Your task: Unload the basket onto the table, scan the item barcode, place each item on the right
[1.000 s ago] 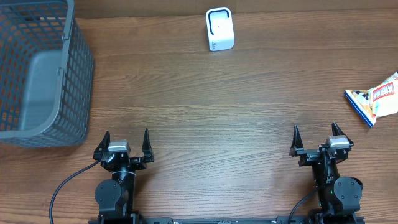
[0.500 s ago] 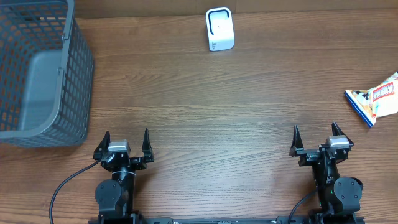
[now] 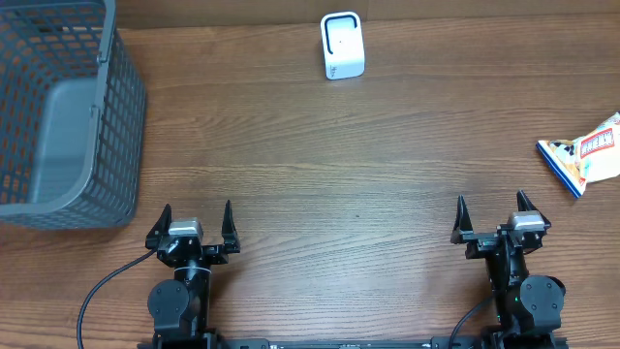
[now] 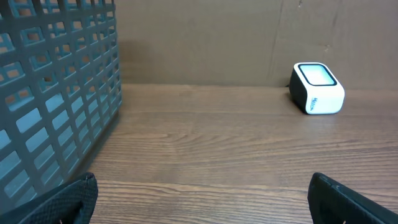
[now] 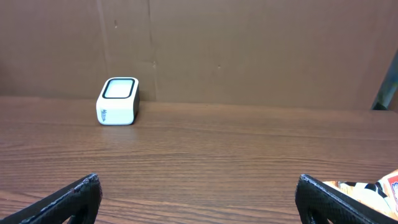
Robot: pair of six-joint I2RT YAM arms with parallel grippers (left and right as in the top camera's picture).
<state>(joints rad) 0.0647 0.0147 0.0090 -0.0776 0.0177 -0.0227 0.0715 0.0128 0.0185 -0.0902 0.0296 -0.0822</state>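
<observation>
- L tool [image 3: 197, 207]: sits at near edge of surface [image 3: 320, 165], L side. Jaws spread wide, nothing btwn them, tips pointing twd far side.
- R tool [image 3: 491, 199]: same pose at near edge, R side. Jaws spread wide, holding nothing.
- Snack packet [image 3: 585, 153]: the item. Lies flat on surface at far R edge, partly cut off by frame. Orange/white w/ blue edge. Ahead of & to R of R tool, well apart from it. R wrist view catches only a corner, bottom R. Can't make out a barcode.
- Scanner [image 3: 342, 46]: white box w/ dark-rimmed window, stands at far edge near centre. Well apart from packet & both tools. Seen in both wrist views.
- Basket [image 3: 121, 126]: grey mesh, far L corner, ahead of L tool. Its wall fills L side of L wrist view.
</observation>
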